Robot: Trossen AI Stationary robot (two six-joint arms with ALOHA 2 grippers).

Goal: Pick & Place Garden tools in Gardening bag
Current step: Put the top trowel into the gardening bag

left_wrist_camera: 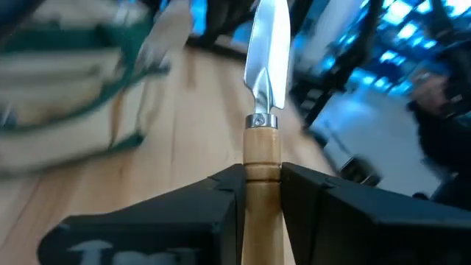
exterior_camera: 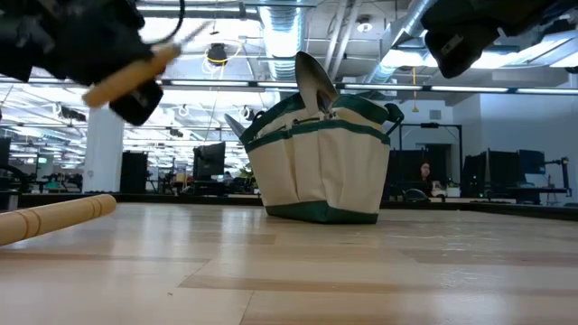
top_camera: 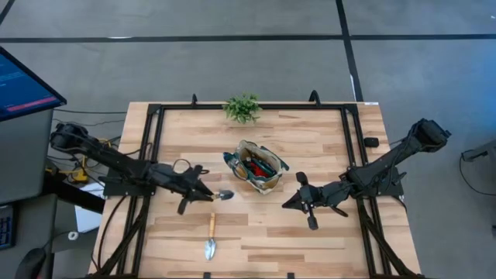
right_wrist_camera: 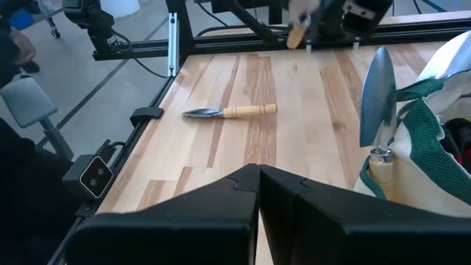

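Note:
The tan gardening bag with green trim [top_camera: 256, 167] stands near the table's middle with tools inside. A silver trowel blade [exterior_camera: 316, 81] sticks up out of its mouth. My left gripper [top_camera: 207, 194] is left of the bag, shut on a wooden-handled trowel whose blade [top_camera: 225, 195] points toward the bag. A second trowel [top_camera: 211, 236] lies flat on the table nearer the front edge, also seen in the right wrist view [right_wrist_camera: 232, 112]. My right gripper [top_camera: 293, 201] is shut and empty, right of the bag. My left gripper pinches the trowel's wooden handle [left_wrist_camera: 263, 165] between its two fingers, close to the metal collar at the blade end. The trowel runs along the fingers, its blade [left_wrist_camera: 266, 59] sticking out ahead of them. It is lifted clear of the table, and the handle's free end [exterior_camera: 126, 81] sticks out behind.
A leafy green plant [top_camera: 242, 107] stands at the table's far edge behind the bag. A black frame [top_camera: 155, 116] runs around the tabletop. A monitor [top_camera: 23, 81] stands off the table's left side. There is bare wood in front of the bag.

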